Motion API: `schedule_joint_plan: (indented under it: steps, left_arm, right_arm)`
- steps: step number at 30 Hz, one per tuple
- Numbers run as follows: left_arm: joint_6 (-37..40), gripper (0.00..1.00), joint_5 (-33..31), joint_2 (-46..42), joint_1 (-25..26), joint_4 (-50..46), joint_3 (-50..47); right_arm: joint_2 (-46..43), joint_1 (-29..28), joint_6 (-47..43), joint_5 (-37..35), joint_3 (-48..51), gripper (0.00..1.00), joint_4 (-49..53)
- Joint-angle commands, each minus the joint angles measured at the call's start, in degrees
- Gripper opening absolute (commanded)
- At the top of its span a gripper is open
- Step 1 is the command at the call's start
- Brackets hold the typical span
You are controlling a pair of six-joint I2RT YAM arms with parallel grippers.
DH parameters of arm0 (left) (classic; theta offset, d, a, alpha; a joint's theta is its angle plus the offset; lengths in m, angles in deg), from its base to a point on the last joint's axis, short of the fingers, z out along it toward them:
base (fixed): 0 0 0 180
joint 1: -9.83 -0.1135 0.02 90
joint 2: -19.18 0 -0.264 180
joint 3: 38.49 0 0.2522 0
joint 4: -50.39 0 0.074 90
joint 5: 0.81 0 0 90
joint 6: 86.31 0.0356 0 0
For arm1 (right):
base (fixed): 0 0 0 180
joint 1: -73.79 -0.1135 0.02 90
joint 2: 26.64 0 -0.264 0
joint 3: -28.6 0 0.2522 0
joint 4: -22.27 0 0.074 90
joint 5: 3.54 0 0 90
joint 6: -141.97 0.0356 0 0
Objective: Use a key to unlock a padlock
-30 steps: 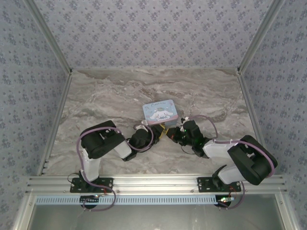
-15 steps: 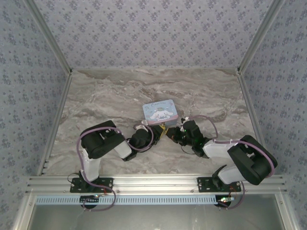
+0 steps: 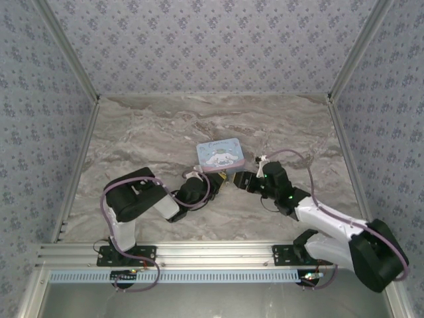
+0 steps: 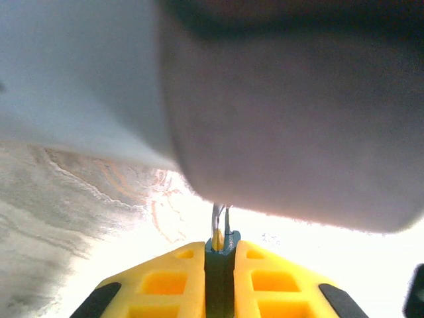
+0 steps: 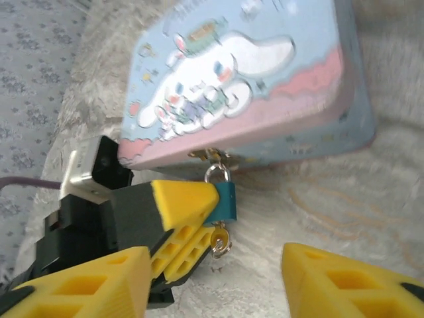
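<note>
Marble tabletop [image 3: 152,139]; my left gripper [image 4: 218,278] clamps the padlock [image 5: 226,201], key [image 5: 220,242] at its 6 o'clock; right gripper [image 5: 217,255] spread, empty.

My left arm [image 3: 142,199] and right arm [image 3: 331,225] have black motor housings and white link shells. Purple cables [image 3: 296,154] loop along both arms. The base plates [image 3: 126,254] are black. There are tiny green lights [image 3: 289,197] on my right arm. My left gripper [image 5: 211,218] has a black body with a pale grey block at the back and yellow wedge fingers [image 5: 179,199] with rectangular pockets. My right gripper [image 5: 217,255] has the same yellow wedges, black at the roots.
</note>
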Motion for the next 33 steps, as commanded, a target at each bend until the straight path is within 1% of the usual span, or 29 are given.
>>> schedule_joint_plan:
  steps: [1,3,6,8,11,14,16,18,21,24,26,29,33]
  left_arm:
    - [1.9,0.14,0.7,-3.5,-0.8,-1.2,-0.3]
    - [1.9,0.17,1.4,-4.0,-1.1,-1.7,-0.3]
    - [1.5,0.17,2.4,-4.3,-1.5,-1.8,-0.2]
    - [1.2,0.17,2.6,-4.5,-1.6,-2.0,-0.3]
    - [1.1,0.17,2.7,-4.8,-1.8,-2.0,-0.7]
    - [0.7,0.16,3.0,-4.9,-2.0,-1.9,-0.9]
    - [0.6,0.16,3.2,-5.0,-2.1,-1.8,-1.0]
    - [0.5,0.15,3.4,-4.9,-2.2,-1.9,-1.0]
    - [0.1,0.15,3.4,-4.9,-2.2,-1.9,-1.0]
    - [-0.2,0.15,3.4,-4.9,-2.1,-1.9,-1.0]
    - [-0.5,0.15,3.4,-4.8,-2.3,-1.8,-1.0]
    - [-1.3,0.15,3.5,-4.5,-2.3,-1.3,-1.0]
    - [-1.8,0.15,3.8,-4.3,-2.2,-0.9,-1.0]
  right_arm:
    - [-5.8,-0.5,-14.3,-4.0,-1.8,0.66,5.7]
    - [-9.0,-1.6,-20.1,-5.5,-1.8,0.78,5.2]
    - [-12.2,-4.4,-29.1,-7.3,-2.6,1.0,5.8]
    - [-13.6,-7.1,-36.0,-8.2,-3.6,1.0,7.0]
    - [-14.6,-12.4,-46.6,-11.5,-4.4,1.0,7.9]
    - [-14.3,-19.2,-58.8,-18.5,-4.7,1.0,8.8]
    - [-13.6,-23.9,-67.6,-24.5,-4.4,1.0,9.2]
    - [-12.9,-27.5,-75.0,-28.6,-4.0,1.0,9.7]
    - [-12.3,-30.4,-82.8,-31.0,-2.5,1.0,8.8]
    - [-11.4,-31.8,-87.2,-33.0,-0.9,1.0,7.4]
    - [-10.3,-32.2,-87.6,-34.7,-0.1,1.0,6.0]
    - [-6.8,-32.2,-87.3,-35.9,0.7,0.91,4.5]
    - [-0.1,-31.5,-85.9,-36.3,2.2,0.82,-1.3]
